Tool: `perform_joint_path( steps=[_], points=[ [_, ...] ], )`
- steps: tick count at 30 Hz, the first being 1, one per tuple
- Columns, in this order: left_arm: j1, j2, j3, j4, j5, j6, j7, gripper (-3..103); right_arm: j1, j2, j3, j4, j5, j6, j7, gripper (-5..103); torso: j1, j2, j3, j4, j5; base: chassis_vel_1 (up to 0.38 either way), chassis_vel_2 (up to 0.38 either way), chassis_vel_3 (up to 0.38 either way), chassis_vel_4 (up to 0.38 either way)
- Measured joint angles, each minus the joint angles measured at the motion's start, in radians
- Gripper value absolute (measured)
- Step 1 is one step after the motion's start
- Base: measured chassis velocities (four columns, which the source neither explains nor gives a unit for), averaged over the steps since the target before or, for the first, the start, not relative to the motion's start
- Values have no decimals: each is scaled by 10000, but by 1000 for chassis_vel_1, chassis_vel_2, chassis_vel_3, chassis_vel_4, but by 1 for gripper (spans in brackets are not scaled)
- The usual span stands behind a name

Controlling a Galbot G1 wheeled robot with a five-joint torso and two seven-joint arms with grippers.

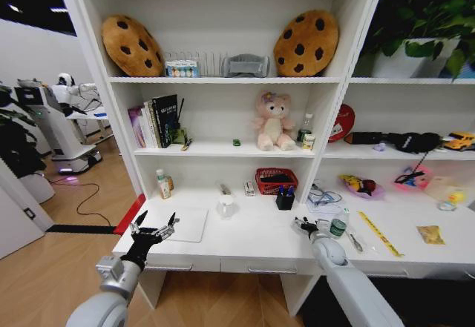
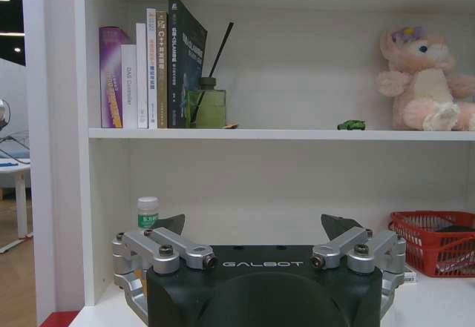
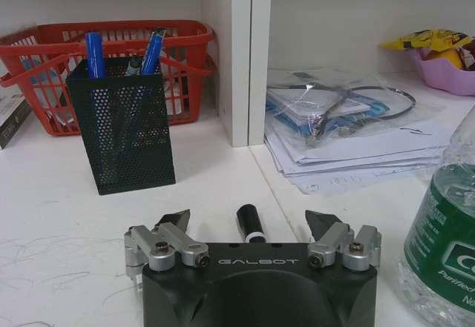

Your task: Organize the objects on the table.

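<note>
On the white table (image 1: 252, 244) my left gripper (image 1: 154, 228) (image 2: 254, 225) hovers open and empty at the front left, beside the slim white slab (image 1: 186, 224). Near the desk's middle, my right gripper (image 1: 303, 225) (image 3: 247, 220) stands open low over the top. A short black pen (image 3: 250, 227) lies on the desk between its spread fingers, untouched. Blue pens (image 3: 93, 46) stand in a black mesh holder (image 3: 122, 127) (image 1: 284, 200) beyond it. A yellow ruler (image 1: 380, 234) lies to the right. A tiny green item (image 1: 237, 142) (image 2: 352, 125) sits on the shelf above.
A green-labelled water bottle (image 1: 338, 224) (image 3: 444, 245) stands close beside my right gripper. A red basket (image 1: 275, 179) (image 3: 111, 41), a paper stack (image 3: 349, 145), a small bottle (image 1: 163, 184) (image 2: 148, 212) and a white cup (image 1: 225, 207) stand on the desk. The shelf upright (image 3: 236, 53) divides the desk.
</note>
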Motion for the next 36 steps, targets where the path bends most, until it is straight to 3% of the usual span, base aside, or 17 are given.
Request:
perform_joint_path(
  steps=[4,5,8,24,29,31,36],
  points=[
    [0,0,0,0,0,0,0,100,159,-3,7,-155,-15,-27,-198,82,0,0,0,1,0,0,0,0,0],
    [0,0,0,0,0,0,0,100,208,-12,2,-200,-24,-38,-247,74,0,0,0,1,0,0,0,0,0],
    [0,0,0,0,0,0,0,100,249,4,-20,-232,-18,-48,-262,70,0,0,0,0,0,0,0,0,0],
    [0,0,0,0,0,0,0,100,167,48,126,-315,14,-47,-235,65,-1,0,0,0,-1,0,0,0,0],
    [0,0,0,0,0,0,0,100,195,50,144,-373,116,-58,-232,57,-1,0,0,0,-1,0,0,0,0],
    [0,0,0,0,0,0,0,100,246,95,144,-374,482,-207,-112,49,0,0,0,0,1,0,0,0,0],
    [0,0,0,0,0,0,0,100,432,117,114,-432,566,-267,-31,51,0,0,0,1,0,0,0,0,0]
  ],
)
